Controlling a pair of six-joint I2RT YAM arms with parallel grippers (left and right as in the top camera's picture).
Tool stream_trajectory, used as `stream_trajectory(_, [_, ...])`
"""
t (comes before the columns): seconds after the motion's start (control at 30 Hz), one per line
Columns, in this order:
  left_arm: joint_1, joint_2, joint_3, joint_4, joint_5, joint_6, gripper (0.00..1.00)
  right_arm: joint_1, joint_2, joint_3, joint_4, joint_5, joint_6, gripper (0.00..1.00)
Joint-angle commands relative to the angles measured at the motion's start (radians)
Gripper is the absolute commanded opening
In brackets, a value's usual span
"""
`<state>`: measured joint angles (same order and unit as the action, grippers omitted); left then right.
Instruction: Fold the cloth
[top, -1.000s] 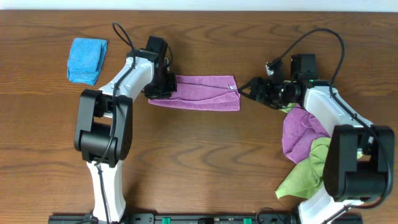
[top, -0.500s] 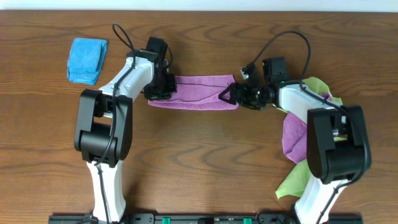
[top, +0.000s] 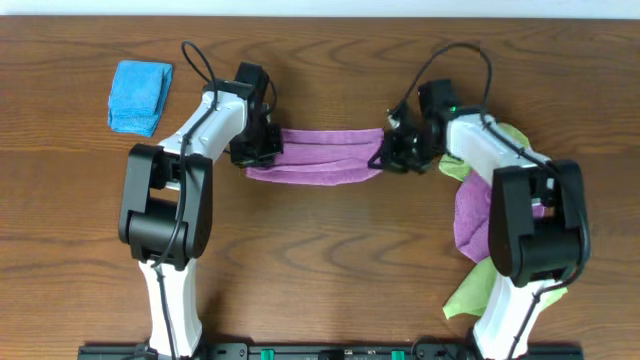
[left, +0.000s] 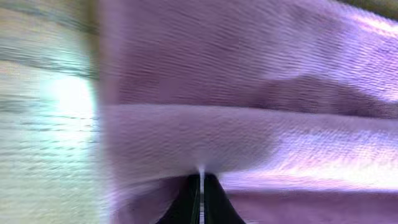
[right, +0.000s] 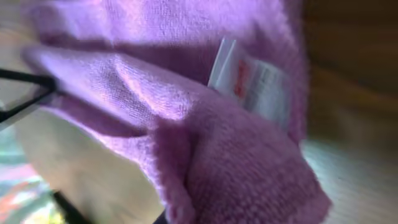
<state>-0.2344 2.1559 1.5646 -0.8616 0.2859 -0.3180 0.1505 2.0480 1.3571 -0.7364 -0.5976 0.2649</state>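
Observation:
A purple cloth (top: 315, 155), folded into a long strip, stretches between my two grippers at the middle of the table. My left gripper (top: 256, 150) is shut on its left end. In the left wrist view the dark fingers (left: 194, 202) pinch the cloth (left: 249, 93) at the bottom of the frame. On the right end my right gripper (top: 388, 155) is shut. In the right wrist view the cloth (right: 186, 93) with its white tag (right: 249, 81) covers the middle of the frame and hides the fingertips.
A folded blue cloth (top: 140, 95) lies at the back left. Under my right arm sits a crumpled purple cloth (top: 478, 215) with a green cloth (top: 490, 275) beside it, reaching toward the table's front edge.
My right gripper moved left to the cloth's right end and closed on it. The left gripper stayed shut on the left end. The cloth now hangs slightly bowed between them.

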Motion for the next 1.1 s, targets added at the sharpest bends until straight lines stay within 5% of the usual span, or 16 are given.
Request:
stream_trajectory(0.0, [0.013,-0.132,-0.009,-0.005,-0.024,-0.011,0.06,-0.021,-0.003,0.100,-0.121,0.225,-0.103,0.01])
stream_trajectory(0.27, [0.066,-0.469,-0.009,-0.066,-0.027,-0.013,0.06,0.030,-0.059,0.293,-0.364,0.539,-0.118,0.02])
stream_trajectory(0.63, [0.150,-0.821,-0.009,-0.266,-0.023,-0.041,0.06,0.381,-0.021,0.284,-0.269,0.701,-0.125,0.02])
stream_trajectory(0.9, [0.150,-0.869,-0.009,-0.333,-0.024,-0.031,0.06,0.454,0.044,0.284,-0.261,0.680,-0.125,0.02])
stream_trajectory(1.03, [0.150,-0.869,-0.009,-0.330,-0.027,-0.026,0.06,0.472,0.070,0.283,-0.248,0.452,-0.203,0.17])
stream_trajectory(1.07, [0.150,-0.869,-0.009,-0.328,-0.027,-0.026,0.06,0.482,0.077,0.283,-0.222,0.405,-0.203,0.02])
